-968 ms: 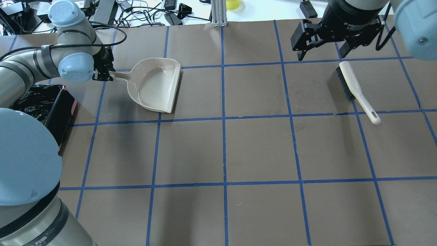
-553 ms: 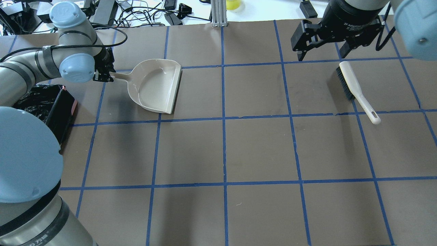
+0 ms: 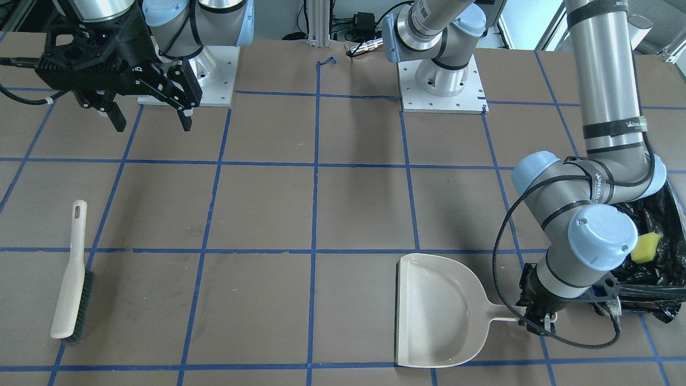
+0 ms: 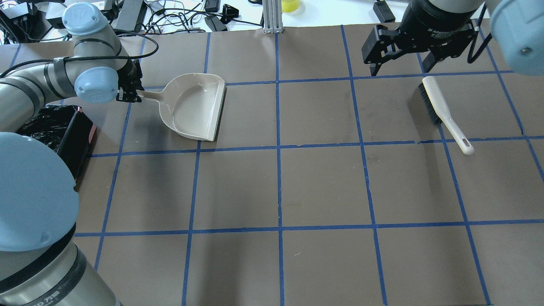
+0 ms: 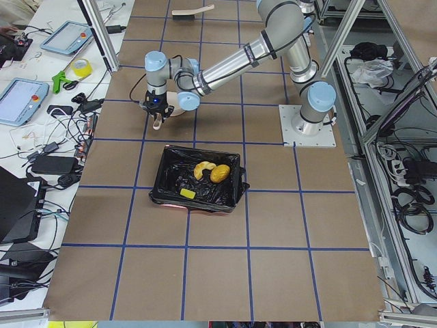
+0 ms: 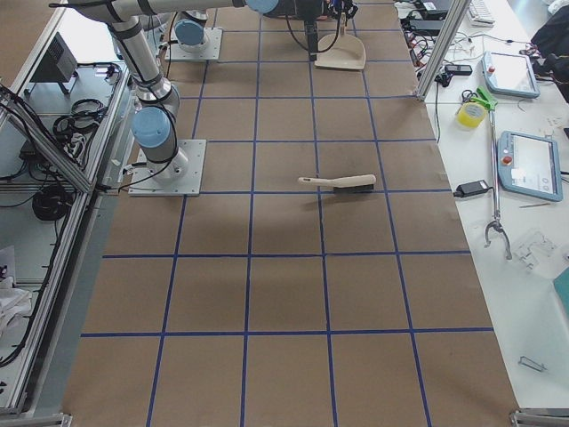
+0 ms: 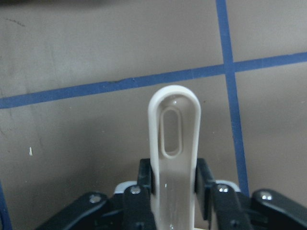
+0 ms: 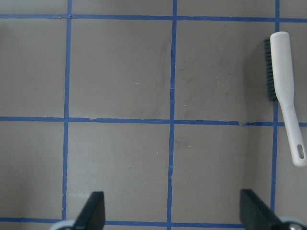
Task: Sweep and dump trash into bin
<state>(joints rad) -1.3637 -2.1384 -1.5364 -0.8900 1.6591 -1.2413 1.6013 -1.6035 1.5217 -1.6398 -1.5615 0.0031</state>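
The trash lies in the bin (image 5: 168,179), a box lined with black plastic: a golden bread piece (image 5: 220,173), a croissant (image 5: 203,169) and a yellow sponge (image 5: 187,194). The sponge (image 3: 646,246) also shows in the front-facing view, in the bin (image 3: 662,214). The bin (image 4: 63,127) sits at the table's left edge, partly hidden by my left arm. My left gripper (image 4: 129,91) is shut on the handle (image 7: 173,143) of the empty beige dustpan (image 4: 195,108), which rests on the table. My right gripper (image 4: 400,68) is open and empty, above the table just beyond the brush (image 4: 442,108).
The beige brush (image 3: 72,279) with dark bristles lies loose on the table on my right side, and shows in the right wrist view (image 8: 285,91). Blue tape lines grid the brown table. Cables and devices lie beyond the far edge.
The left arm has shifted very slightly at the dustpan handle. The dustpan, the brush and the right gripper stay where they were.
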